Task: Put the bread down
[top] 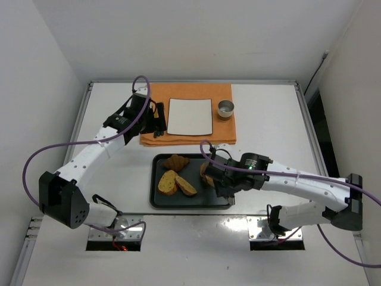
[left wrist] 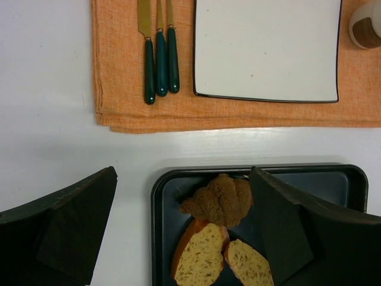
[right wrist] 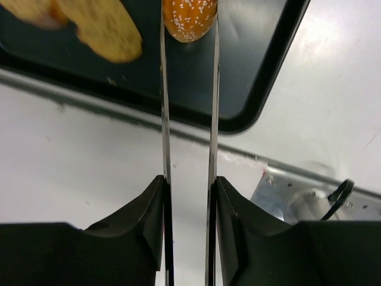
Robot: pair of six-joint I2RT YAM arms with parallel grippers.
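The bread is a glossy golden-orange seeded roll point(right wrist: 189, 18) point(top: 206, 174) and a dark brown croissant-shaped pastry point(top: 176, 161) point(left wrist: 220, 199), both over the black tray point(top: 161, 202). My right gripper point(right wrist: 189, 179) point(top: 223, 179) is shut on a pair of thin metal tongs point(right wrist: 164, 107), and the two blades pinch the roll between their tips at the tray's right side. My left gripper point(left wrist: 184, 229) point(top: 156, 119) hangs open above the table behind the tray, with nothing between its fingers.
Two flat toasted slices point(top: 168, 182) point(top: 186, 186) lie in the tray in front of the croissant. Behind the tray, an orange cloth point(top: 223, 134) carries a white square plate point(top: 190, 116), green-handled cutlery point(left wrist: 159, 59) and a small metal cup point(top: 225, 108).
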